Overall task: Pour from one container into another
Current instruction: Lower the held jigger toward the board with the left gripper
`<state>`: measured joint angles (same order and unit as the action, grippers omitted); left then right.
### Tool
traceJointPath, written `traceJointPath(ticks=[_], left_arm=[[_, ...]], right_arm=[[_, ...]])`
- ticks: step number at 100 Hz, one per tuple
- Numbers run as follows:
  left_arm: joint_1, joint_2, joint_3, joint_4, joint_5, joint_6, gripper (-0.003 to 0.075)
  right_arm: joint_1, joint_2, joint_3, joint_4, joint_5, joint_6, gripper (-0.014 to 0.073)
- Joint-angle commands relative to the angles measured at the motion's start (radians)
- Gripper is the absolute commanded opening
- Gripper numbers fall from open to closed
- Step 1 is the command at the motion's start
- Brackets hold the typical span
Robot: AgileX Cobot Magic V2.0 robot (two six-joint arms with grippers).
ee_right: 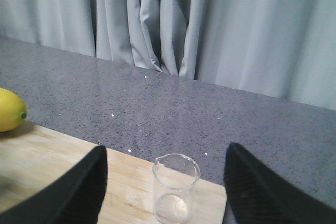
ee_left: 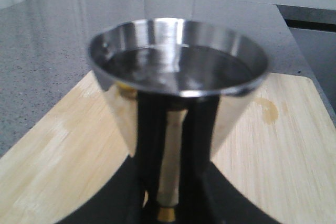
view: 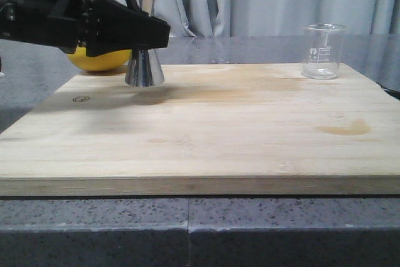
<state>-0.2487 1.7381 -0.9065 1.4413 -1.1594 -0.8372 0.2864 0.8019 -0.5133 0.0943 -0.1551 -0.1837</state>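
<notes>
Standing upright, jigger [view: 145, 67] axis vertical

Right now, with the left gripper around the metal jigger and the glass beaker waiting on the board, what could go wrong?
1. The left gripper sits at the jigger, which looks to hold liquid in the left wrist view; a nudge or tilt could spill it.
2. The beaker stands near the board's back edge, lower than the open right gripper's fingers; a rough reach could knock it off.
</notes>
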Motion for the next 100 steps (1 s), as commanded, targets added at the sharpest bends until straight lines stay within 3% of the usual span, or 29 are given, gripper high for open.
traceJointPath(ticks=[1,100], left_arm=[[0.002,-0.049,-0.005,-0.111,-0.204,0.02,-0.0018],[0.002,-0.036,0.043,-0.177,-0.204,0.09,-0.0018]], right_arm=[[-0.006,-0.008,-0.037,-0.01,-0.074,-0.006,0.0409],[-0.006,-0.008,-0.037,-0.01,-0.068,-0.006,0.0407]])
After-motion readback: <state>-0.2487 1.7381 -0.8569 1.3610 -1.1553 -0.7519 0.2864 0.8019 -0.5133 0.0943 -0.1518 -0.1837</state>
